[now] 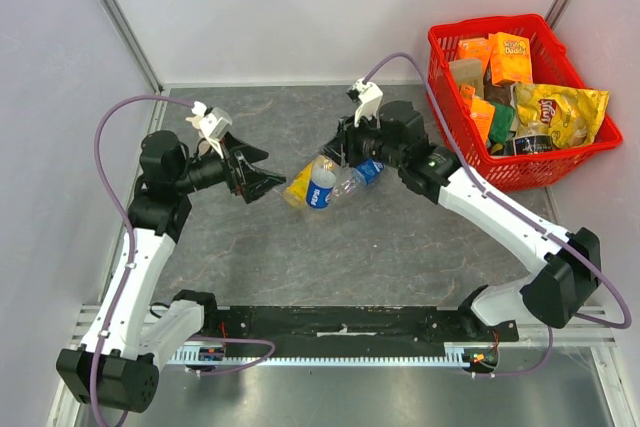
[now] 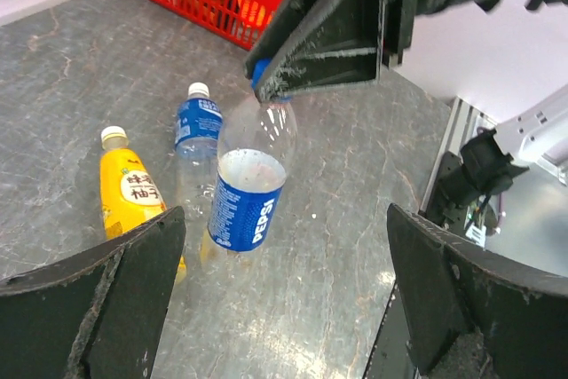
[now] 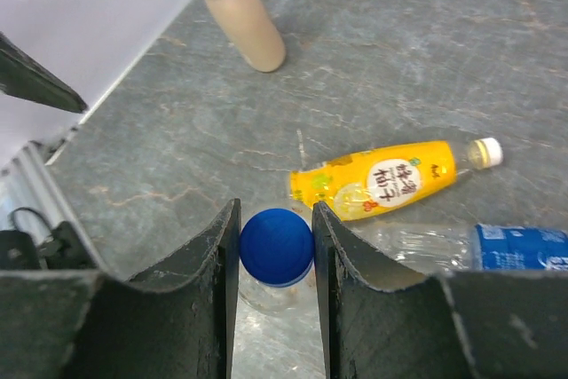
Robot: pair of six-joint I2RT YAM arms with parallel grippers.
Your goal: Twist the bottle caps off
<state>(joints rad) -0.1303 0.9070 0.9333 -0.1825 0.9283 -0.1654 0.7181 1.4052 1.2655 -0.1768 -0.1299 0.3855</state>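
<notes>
My right gripper [image 3: 276, 250] is shut on the blue cap [image 3: 276, 246] of a Pepsi bottle [image 2: 248, 193], which hangs tilted below it with no liquid inside. The same bottle [image 1: 320, 185] shows mid-table in the top view. A yellow juice bottle [image 2: 131, 197] with a white cap [image 2: 113, 135] lies beside it. Next to that lies a clear bottle [image 2: 197, 130] with a blue label and a white cap [image 2: 199, 90]. My left gripper [image 2: 288, 237] is wide open, facing the Pepsi bottle from the left, touching nothing.
A red basket [image 1: 437, 57] full of snack packs stands at the back right. A beige pump-top soap bottle [image 3: 240, 11] stands on the table beyond the bottles. Grey walls close in the left and far sides.
</notes>
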